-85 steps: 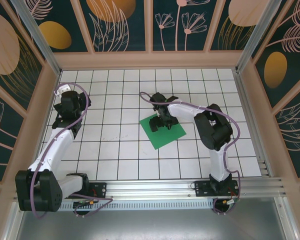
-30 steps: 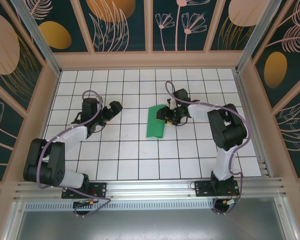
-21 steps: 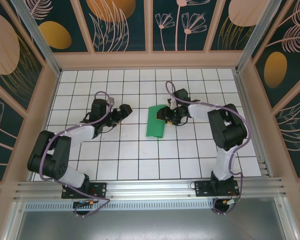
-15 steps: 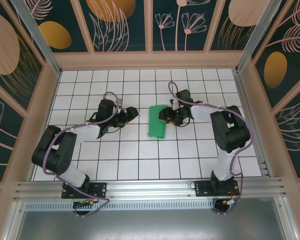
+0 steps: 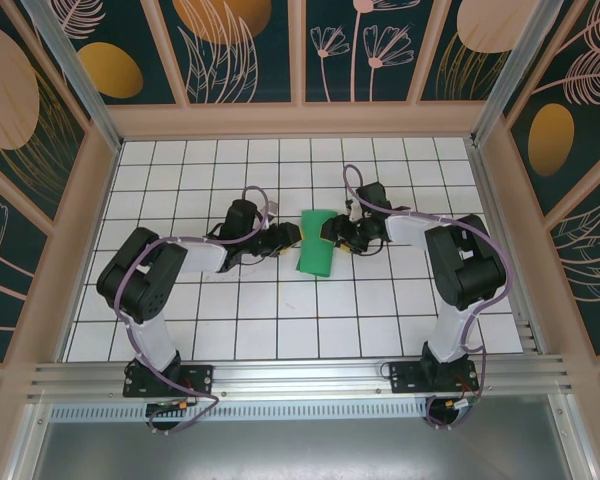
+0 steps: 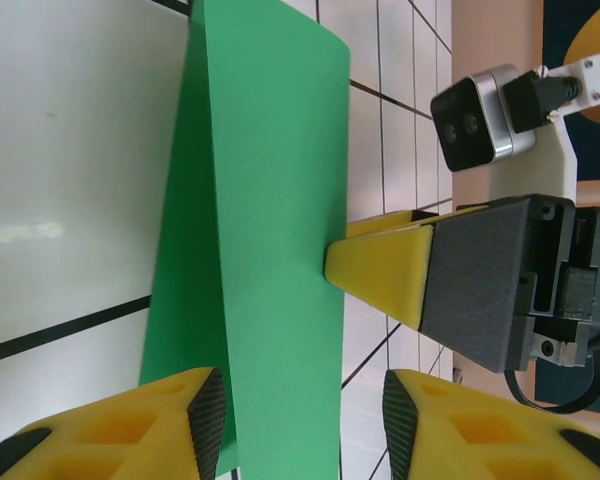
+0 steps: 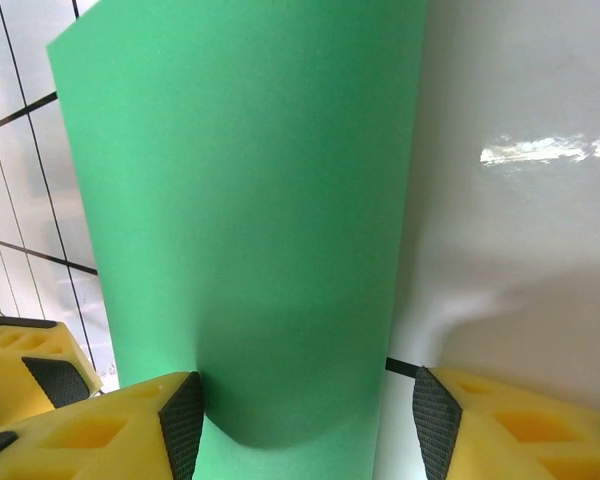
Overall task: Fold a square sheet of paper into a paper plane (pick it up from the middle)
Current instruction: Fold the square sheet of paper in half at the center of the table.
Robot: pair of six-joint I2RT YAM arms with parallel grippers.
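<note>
Centre of the table [image 5: 230, 300], the paper [image 5: 314, 250] lies folded over, long axis running near to far, squeezed between both tools. The left gripper [image 5: 289, 238] sits at its left edge, jaws apart, green edge between them, not pinched. The right gripper [image 5: 332, 236] faces it from the right, one fingertip [image 6: 365, 262] on each side of the bend. Whether it grips, I cannot tell.

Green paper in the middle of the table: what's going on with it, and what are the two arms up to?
The square sheet of paper is bent over into a loose half fold, curved rather than creased flat. The right hand is at its right side, jaws apart around the curved bend. The left hand is at its left side, jaws open with the paper's edge between them. There is no plane shape yet.
</note>
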